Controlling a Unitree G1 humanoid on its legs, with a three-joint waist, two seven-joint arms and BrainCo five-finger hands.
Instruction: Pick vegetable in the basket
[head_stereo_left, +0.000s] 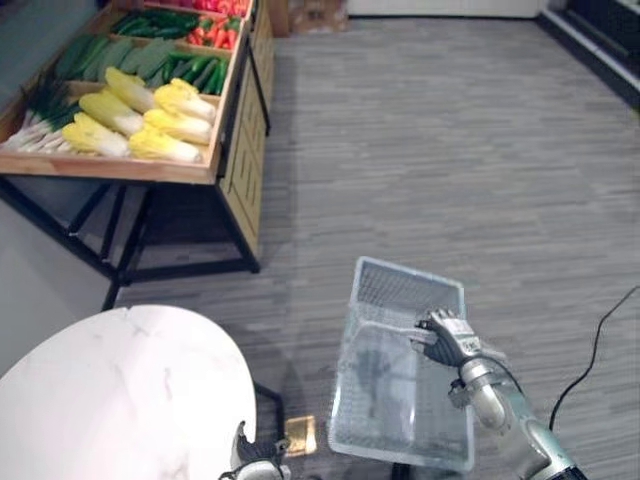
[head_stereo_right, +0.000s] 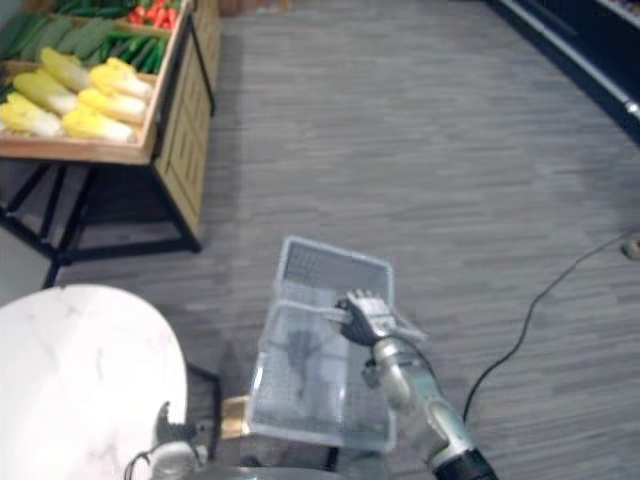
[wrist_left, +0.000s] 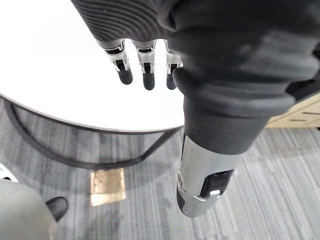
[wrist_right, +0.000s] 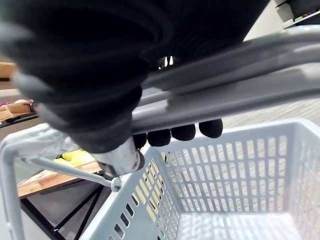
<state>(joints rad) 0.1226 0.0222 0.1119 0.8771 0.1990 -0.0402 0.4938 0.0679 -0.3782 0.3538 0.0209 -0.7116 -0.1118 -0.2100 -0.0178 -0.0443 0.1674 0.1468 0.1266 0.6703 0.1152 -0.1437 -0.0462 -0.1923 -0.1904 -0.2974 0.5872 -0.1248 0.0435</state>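
A pale grey plastic basket (head_stereo_left: 372, 420) hangs over the floor by its grey handle (wrist_right: 225, 95), and my right hand (head_stereo_left: 447, 339) is shut on that handle. Nothing lies inside the basket (wrist_right: 235, 200). The vegetables sit on a wooden market stand (head_stereo_left: 120, 168) at the upper left: yellow-white cabbages (head_stereo_left: 150, 118), green cucumbers (head_stereo_left: 150, 60), leeks (head_stereo_left: 35, 125) and red peppers (head_stereo_left: 212, 32). My left hand (head_stereo_left: 245, 455) shows at the bottom edge beside a white table, its fingers (wrist_left: 145, 62) straight and holding nothing.
A round white marble table (head_stereo_left: 110, 390) on a black frame fills the lower left. The stand rests on black legs (head_stereo_left: 130, 245) with a wooden cabinet side (head_stereo_left: 245, 170). Open grey floor (head_stereo_left: 450, 150) stretches between basket and stand. A small brass plate (head_stereo_left: 300, 435) lies on the floor.
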